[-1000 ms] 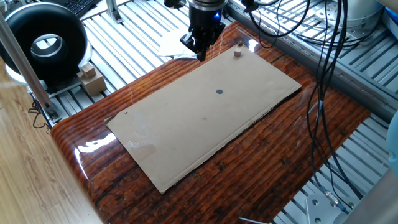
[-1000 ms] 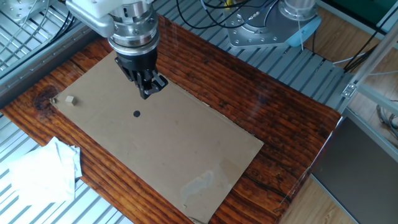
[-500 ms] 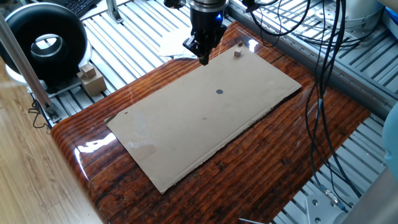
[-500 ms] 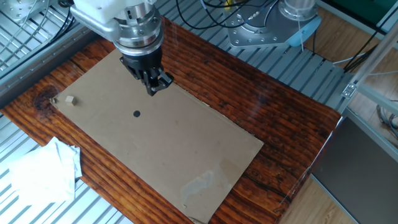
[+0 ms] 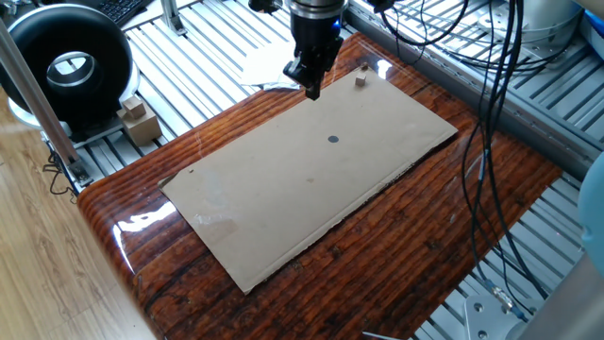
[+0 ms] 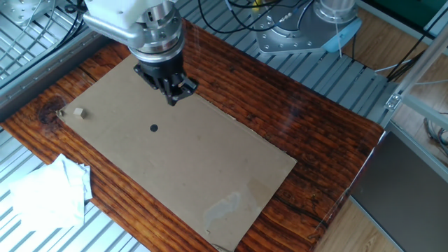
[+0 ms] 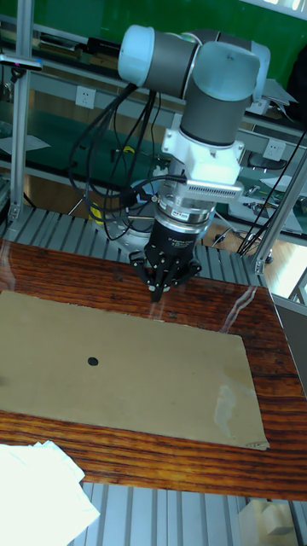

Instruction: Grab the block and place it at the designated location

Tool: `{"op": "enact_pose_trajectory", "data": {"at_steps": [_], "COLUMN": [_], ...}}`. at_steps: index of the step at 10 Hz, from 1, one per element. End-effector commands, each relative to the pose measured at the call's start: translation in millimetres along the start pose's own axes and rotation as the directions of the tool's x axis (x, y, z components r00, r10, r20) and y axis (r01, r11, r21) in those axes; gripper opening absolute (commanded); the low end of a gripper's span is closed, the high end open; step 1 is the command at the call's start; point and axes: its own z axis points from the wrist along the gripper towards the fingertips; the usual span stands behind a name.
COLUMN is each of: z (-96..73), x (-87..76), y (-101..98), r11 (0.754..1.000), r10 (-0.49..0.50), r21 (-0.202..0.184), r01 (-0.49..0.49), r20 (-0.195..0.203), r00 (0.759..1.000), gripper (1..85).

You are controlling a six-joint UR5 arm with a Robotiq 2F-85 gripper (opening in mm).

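The block (image 5: 360, 82) is a tiny tan cube lying near one corner of the cardboard sheet (image 5: 283, 198); it also shows in the other fixed view (image 6: 82, 112). It is out of the tall fixed view. The designated location (image 5: 333, 140) is a dark dot on the sheet (image 6: 154, 127) (image 7: 93, 361). My gripper (image 5: 311, 91) hangs over the sheet's inner part, fingers pressed together to a point, holding nothing (image 6: 175, 99) (image 7: 158, 294). It sits a short way from the block and from the dot.
White crumpled paper (image 6: 49, 192) lies off the sheet's corner near the block. A black round device (image 5: 71, 66) and stacked pale wooden blocks (image 5: 139, 118) stand beside the table. Cables (image 5: 491, 142) hang at one side. The arm's base (image 6: 308, 28) is behind the table.
The gripper has shifted slightly across the sheet and twisted a little about its own axis. The block and the sheet have not moved.
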Motion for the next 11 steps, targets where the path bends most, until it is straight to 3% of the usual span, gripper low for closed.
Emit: {"op": "enact_pose_trajectory", "data": {"at_steps": [1,3,4,6,7,8,9,10,11], "z": [8.7,45.4,59.4,63.5,67.5,78.1,88.7,97.1,97.1], "x": [-22.9,-65.7,-81.8,-126.8,-132.5,-126.9,-125.1,-129.6,-134.8], "y": [-11.1,-34.1,-64.7,-150.2,-188.4,-205.4,-222.9,-239.4,-262.0], "r11": [0.999,0.998,0.997,0.994,0.989,0.991,0.983,0.964,0.938], "r10": [0.034,-0.002,-0.043,-0.104,-0.138,-0.126,-0.159,-0.236,-0.283], "r21": [0.014,-0.066,-0.061,0.032,0.055,0.054,0.095,0.136,0.222], "r01": [-0.035,0.005,0.044,0.103,0.137,0.125,0.157,0.228,0.265], "r20": [0.036,0.042,0.007,0.035,0.025,0.015,0.017,0.045,0.051], "r00": [0.999,0.999,0.999,0.994,0.990,0.992,0.987,0.971,0.958], "gripper": [1.0,1.0,2.7,7.3,7.7,7.7,17.0,27.3,31.3]}}
